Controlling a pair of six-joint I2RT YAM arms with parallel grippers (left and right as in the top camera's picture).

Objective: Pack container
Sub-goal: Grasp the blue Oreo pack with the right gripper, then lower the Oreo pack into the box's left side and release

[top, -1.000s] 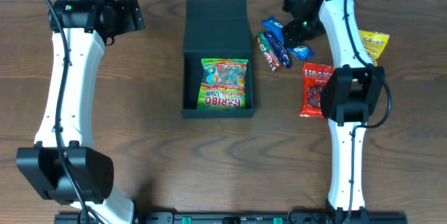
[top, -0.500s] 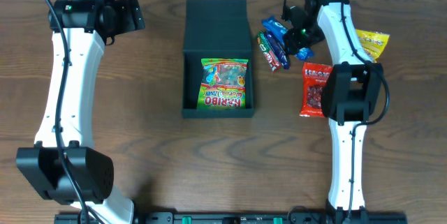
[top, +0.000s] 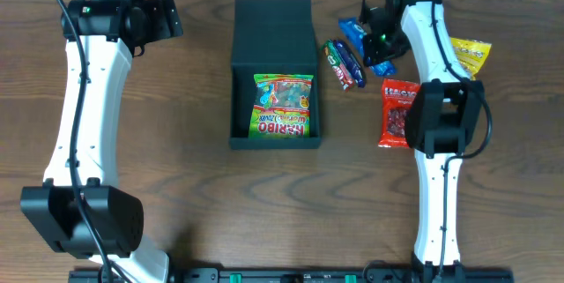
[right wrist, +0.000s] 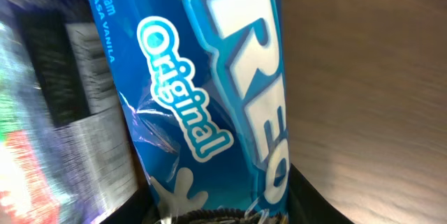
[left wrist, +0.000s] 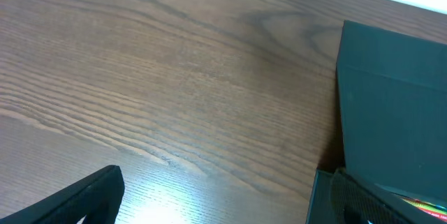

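Note:
The container (top: 236, 107) is a dark box in mid-table with its flap lid (top: 275, 32) lying open behind it; a colourful Haribo bag (top: 283, 107) lies inside. The box edge shows in the left wrist view (left wrist: 391, 105). My right gripper (top: 377, 47) is down on a blue Oreo packet (top: 352, 29), right of the box. In the right wrist view the packet (right wrist: 230, 77) fills the gap of the gripper (right wrist: 216, 210) and both jaws press its sides. My left gripper (top: 172, 18) hangs open and empty over bare table left of the lid, as the left wrist view (left wrist: 223, 203) shows.
Two slim snack bars (top: 342, 63) lie between the box and the Oreo packet. A red bag (top: 397, 111) lies below my right gripper and a yellow bag (top: 471, 55) to its right.
My right gripper has moved slightly up and right over the Oreo packet, and the packet's far end has shifted a little to the right. The left arm has not moved.

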